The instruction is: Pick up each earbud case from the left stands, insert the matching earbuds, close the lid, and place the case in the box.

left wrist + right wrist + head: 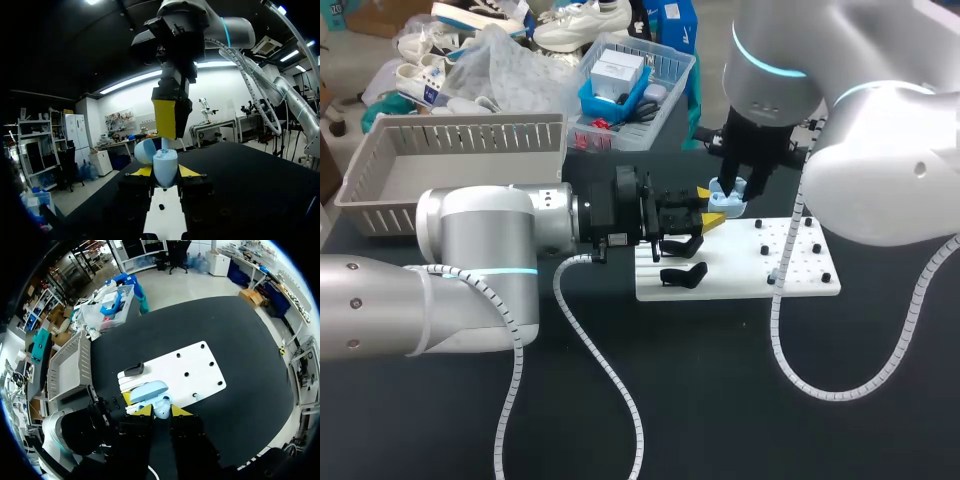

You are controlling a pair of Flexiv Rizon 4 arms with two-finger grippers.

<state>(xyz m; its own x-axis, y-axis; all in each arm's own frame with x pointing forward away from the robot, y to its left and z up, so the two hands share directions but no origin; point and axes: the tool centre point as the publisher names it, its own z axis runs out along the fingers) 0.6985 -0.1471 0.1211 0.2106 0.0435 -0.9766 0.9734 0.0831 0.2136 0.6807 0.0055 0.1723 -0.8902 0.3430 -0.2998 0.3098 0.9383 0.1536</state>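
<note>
**Gripping earbud case point(165, 167) above white board point(800, 270)**

Left fingers point(141, 171) clamped on pale-blue case from both sides, lid point(144, 150) open. Right fingers point(142, 410) straight above, nearly closed, pinching earbud point(165, 144) at case mouth. Black stand point(682, 275) on board's left end. Grey basket point(450, 150) well apart on tabletop point(720, 400).

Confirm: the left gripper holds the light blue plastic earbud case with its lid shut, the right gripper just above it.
Wrong on the lid. The left gripper holds the light blue plastic earbud case with its lid open, the right gripper just above it, as the left wrist view shows.
</note>
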